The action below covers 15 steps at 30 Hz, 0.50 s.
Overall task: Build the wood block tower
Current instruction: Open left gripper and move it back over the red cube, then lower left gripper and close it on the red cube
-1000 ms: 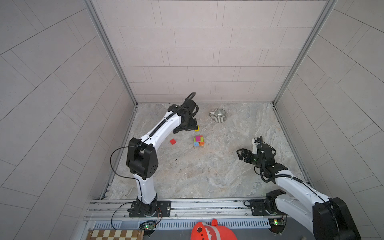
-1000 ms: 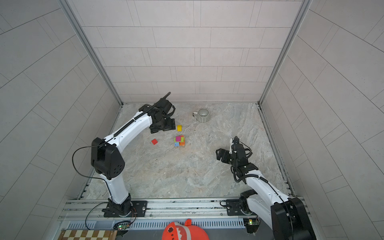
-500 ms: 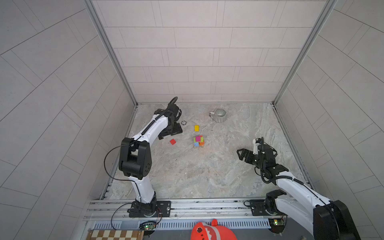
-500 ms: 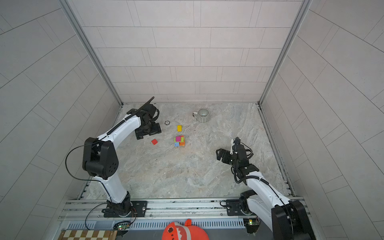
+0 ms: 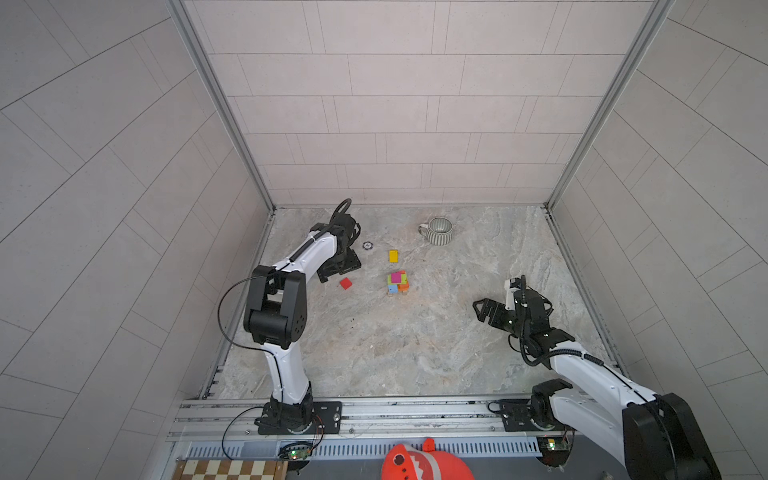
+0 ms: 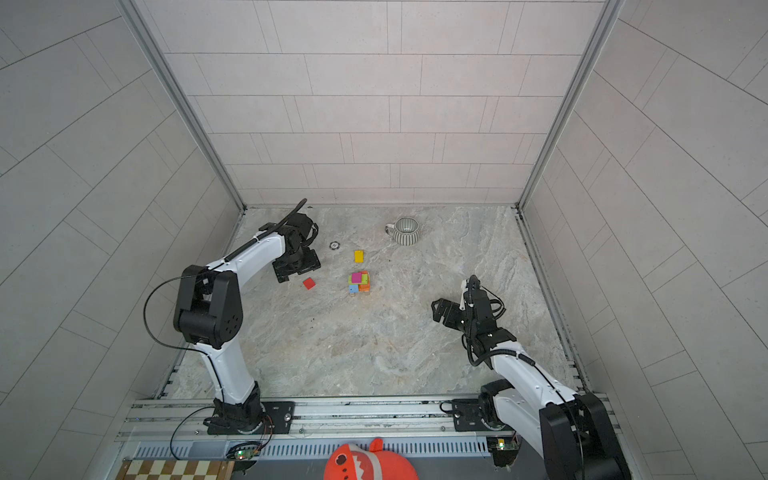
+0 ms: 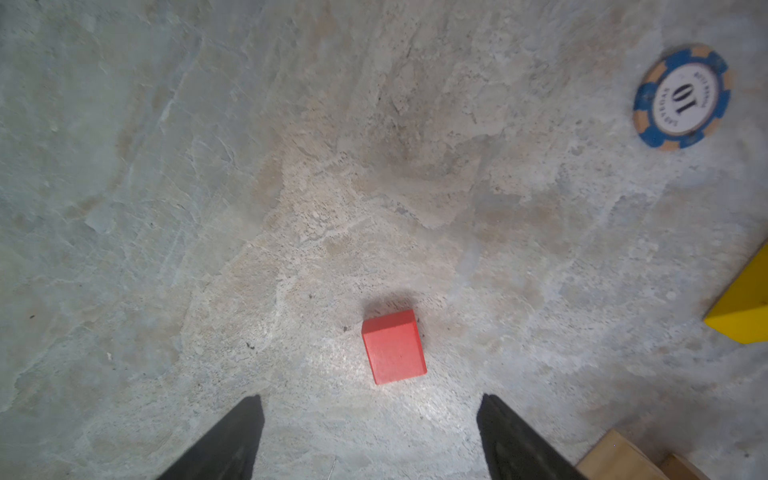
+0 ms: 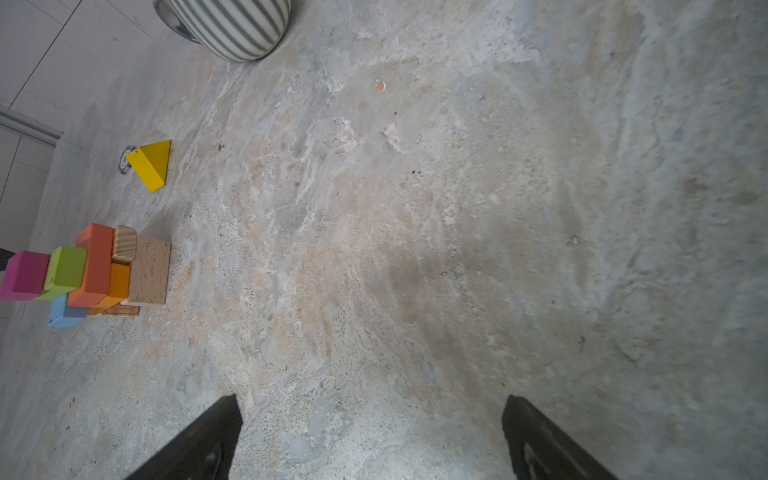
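Note:
The wood block tower (image 5: 397, 282) (image 6: 359, 282) (image 8: 91, 274) stands mid-floor: magenta and green blocks on orange, blue and tan ones. To its left a loose red block (image 5: 345, 283) (image 6: 308, 283) (image 7: 394, 347) lies flat. My left gripper (image 5: 338, 270) (image 6: 297, 270) (image 7: 370, 401) hovers open over it, the block just beyond the fingertips and centred between them, untouched. A yellow wedge block (image 5: 393, 256) (image 6: 358, 256) (image 8: 150, 164) (image 7: 744, 307) lies behind the tower. My right gripper (image 5: 486, 309) (image 6: 442, 309) (image 8: 372, 401) is open and empty over bare floor right of the tower.
A grey-and-white striped mug (image 5: 438, 230) (image 6: 405, 230) (image 8: 226, 25) stands at the back. A blue poker chip (image 5: 367, 245) (image 6: 335, 245) (image 7: 681, 97) lies left of the yellow block. Tiled walls close the left, right and back sides.
My left arm has swung left from beside the yellow block and come forward to the red block. The right arm has barely moved.

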Tool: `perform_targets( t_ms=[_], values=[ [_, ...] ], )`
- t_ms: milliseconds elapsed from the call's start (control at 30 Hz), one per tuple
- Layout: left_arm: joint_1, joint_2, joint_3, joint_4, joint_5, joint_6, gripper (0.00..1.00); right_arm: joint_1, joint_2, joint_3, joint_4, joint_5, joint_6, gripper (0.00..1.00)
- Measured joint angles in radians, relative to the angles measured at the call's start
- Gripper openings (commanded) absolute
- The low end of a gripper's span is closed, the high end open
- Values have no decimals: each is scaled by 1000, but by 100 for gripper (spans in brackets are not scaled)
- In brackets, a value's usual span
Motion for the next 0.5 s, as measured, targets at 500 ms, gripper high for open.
perform_targets(
  t_ms=[500],
  values=[
    [-5, 24, -116, 145, 44, -98, 78, -3, 14, 0, 6, -8, 4, 99]
  ],
)
